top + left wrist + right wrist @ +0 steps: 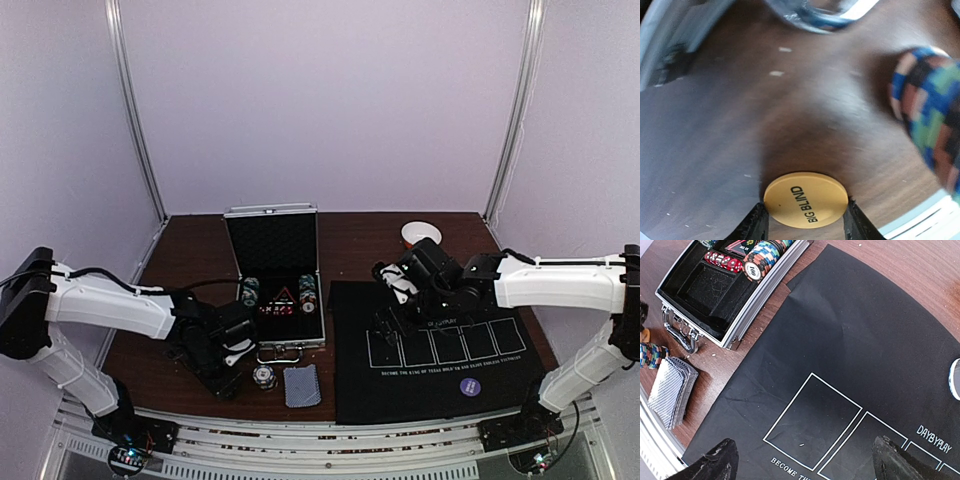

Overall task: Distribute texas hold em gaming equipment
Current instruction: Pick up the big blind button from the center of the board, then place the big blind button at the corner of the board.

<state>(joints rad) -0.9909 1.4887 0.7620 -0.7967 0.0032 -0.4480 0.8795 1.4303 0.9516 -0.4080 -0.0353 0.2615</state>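
Observation:
My left gripper (pixel 806 205) is shut on an orange disc (pixel 805 196) marked BIG BLIND, low over the brown table; in the top view the left gripper (pixel 226 368) is left of a striped chip stack (pixel 263 377), which also shows in the left wrist view (pixel 930 115). A grey-blue card deck (pixel 302 385) lies right of that stack and shows in the right wrist view (pixel 672 390). A purple disc (pixel 470 386) lies on the black mat (pixel 440 375). My right gripper (pixel 807 465) is open and empty above the mat's printed boxes (pixel 812 420); in the top view it (pixel 392 282) is over the mat's left part.
The open silver case (pixel 275 300) holds chip stacks (pixel 762 257) and red dice (pixel 722 260), between the arms. A white-and-orange bowl (pixel 420 232) stands at the back right. The table's near edge has a metal rail (pixel 320 440).

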